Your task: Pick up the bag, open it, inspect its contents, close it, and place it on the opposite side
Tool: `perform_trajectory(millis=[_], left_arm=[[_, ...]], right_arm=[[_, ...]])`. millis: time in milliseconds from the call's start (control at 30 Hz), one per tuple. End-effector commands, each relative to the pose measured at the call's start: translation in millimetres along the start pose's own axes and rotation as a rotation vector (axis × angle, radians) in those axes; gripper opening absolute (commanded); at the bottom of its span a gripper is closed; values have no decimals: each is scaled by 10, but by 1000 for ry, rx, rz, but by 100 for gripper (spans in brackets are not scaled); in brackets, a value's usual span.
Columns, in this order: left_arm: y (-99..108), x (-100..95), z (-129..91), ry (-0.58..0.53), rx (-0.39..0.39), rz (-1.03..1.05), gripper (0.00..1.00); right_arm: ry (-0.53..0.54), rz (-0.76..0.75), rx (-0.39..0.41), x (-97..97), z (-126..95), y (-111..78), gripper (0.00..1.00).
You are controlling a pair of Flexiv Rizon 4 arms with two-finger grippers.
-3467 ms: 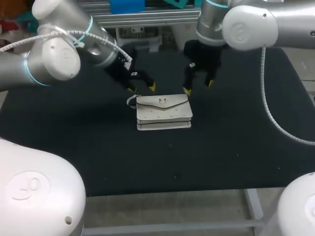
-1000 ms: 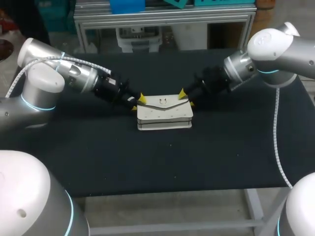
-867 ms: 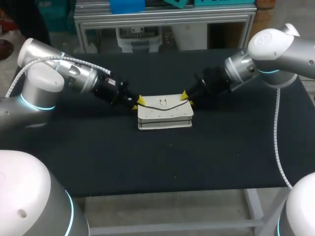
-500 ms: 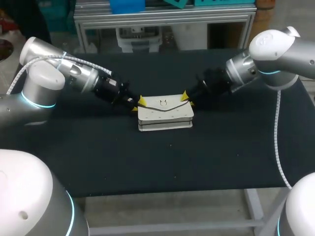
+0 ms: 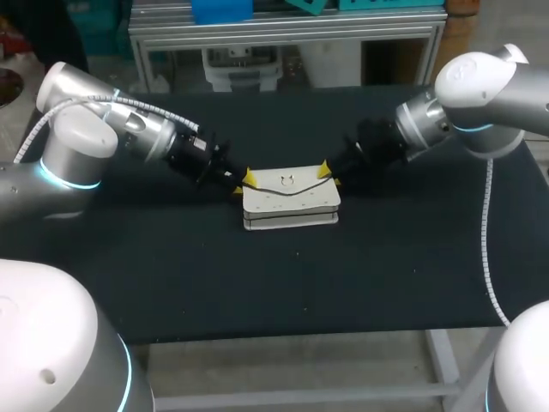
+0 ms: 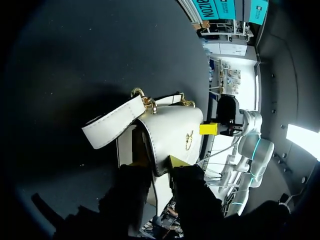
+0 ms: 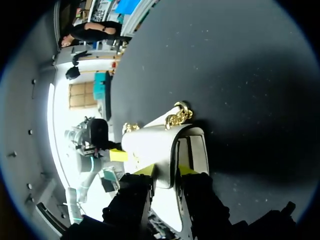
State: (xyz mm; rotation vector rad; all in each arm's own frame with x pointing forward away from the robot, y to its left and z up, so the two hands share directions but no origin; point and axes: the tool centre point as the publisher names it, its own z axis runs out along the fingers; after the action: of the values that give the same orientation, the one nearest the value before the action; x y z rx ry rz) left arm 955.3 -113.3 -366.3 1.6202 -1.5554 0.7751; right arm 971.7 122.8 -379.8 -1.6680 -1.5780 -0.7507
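Bag (image 5: 292, 202), flap ajar, contents out of sight

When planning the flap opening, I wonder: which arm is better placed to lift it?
Right, probably: the right gripper sits at the flap, away from the strap, which lies loose beside the left gripper.

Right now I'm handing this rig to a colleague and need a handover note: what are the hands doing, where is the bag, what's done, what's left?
Left hand: shut on the near end of the flap.
Right hand: shut on the flap's other end.
Bag: mid-table, body flat on the black table, flap raised slightly.
Done: flap gripped from both sides, barely opened; contents not visible.
Left: open fully, inspect inside, close, place on the opposite side.
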Motion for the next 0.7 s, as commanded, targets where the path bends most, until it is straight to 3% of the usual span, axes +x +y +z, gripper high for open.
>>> perform_trajectory(millis=[33,200,233,267,300,333,533,700], left_arm=[[-19,12,98,-1,1,-7,0],[-8,6,85,-28,3,-16,0],[5,17,72,-32,8,-16,34],[20,32,54,-34,13,-13,84],[34,46,36,-37,23,-9,100],[50,59,13,-37,25,-6,100],[88,79,19,-36,32,-2,100],[66,18,109,-29,13,-20,100]], right_arm=[[-5,1,9,7,110,5,0],[-9,14,37,-58,114,13,0],[-9,14,37,-63,100,10,0],[-15,13,40,-60,76,6,25],[-19,10,31,-56,47,-3,64],[-18,7,22,-51,13,-14,100],[-1,-2,-8,-40,-84,-51,100],[6,1,0,-77,8,-63,100]])
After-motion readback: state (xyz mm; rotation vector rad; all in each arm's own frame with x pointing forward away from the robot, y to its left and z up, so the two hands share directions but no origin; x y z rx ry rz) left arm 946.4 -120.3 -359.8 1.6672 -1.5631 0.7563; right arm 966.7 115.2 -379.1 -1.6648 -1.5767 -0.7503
